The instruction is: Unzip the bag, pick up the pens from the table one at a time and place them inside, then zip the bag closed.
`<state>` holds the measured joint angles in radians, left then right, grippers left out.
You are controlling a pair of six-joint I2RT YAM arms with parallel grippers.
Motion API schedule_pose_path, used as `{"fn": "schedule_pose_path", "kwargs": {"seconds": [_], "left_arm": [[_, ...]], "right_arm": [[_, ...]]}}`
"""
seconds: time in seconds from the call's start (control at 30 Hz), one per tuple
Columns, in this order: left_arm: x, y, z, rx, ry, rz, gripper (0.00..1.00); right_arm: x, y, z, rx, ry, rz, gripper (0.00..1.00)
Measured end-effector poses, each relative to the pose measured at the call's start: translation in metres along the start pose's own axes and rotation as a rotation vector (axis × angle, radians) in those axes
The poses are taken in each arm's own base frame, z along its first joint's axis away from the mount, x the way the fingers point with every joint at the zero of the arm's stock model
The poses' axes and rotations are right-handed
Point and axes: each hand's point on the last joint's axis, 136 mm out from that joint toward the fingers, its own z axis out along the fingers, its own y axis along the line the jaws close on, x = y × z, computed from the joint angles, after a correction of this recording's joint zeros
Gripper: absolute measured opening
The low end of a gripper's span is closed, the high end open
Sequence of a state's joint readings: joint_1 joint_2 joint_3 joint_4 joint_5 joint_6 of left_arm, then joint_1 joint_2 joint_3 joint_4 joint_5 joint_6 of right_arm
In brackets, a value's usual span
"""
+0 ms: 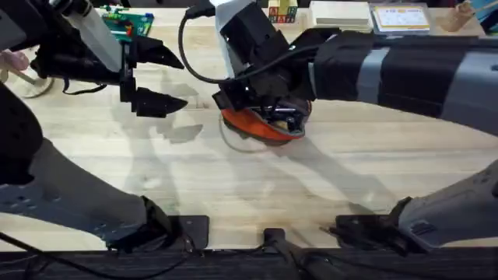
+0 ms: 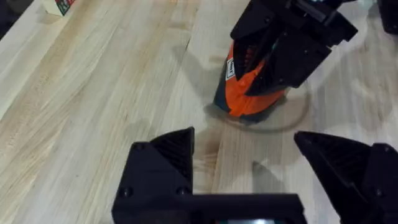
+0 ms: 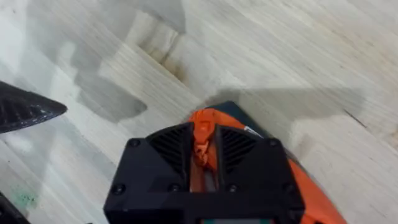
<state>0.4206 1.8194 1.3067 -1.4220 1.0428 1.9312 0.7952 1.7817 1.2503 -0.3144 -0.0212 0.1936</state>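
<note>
Pouch (image 1: 261,124) zipping looked underway: right gripper (image 3: 204,149) pinched its orange zipper tab; left gripper (image 2: 245,162) hung apart; next, pull steadily.

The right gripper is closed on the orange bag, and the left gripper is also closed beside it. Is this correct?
Not quite. The left gripper is open and holds nothing, as the left wrist view shows. The right gripper is indeed closed on the orange bag.

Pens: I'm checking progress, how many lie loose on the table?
0 seen loose on the table. Some may be hidden inside the bag or under the right gripper pinching it.
</note>
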Motion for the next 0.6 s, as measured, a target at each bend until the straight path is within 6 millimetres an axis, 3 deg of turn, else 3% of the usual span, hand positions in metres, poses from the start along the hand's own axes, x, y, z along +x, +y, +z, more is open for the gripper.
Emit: {"fn": "schedule_pose_path", "kwargs": {"seconds": [0.27,0.6], "left_arm": [[0.0,0.0,0.0,0.0,0.0,0.0,0.995],[0.0001,0.0,0.0,0.0,0.0,0.0,0.995]], "right_arm": [[-0.0002,0.0009,0.0,-0.003,-0.001,-0.001,0.053],[-0.0005,0.0011,-0.0001,-0.004,-0.002,0.0,0.037]]}}
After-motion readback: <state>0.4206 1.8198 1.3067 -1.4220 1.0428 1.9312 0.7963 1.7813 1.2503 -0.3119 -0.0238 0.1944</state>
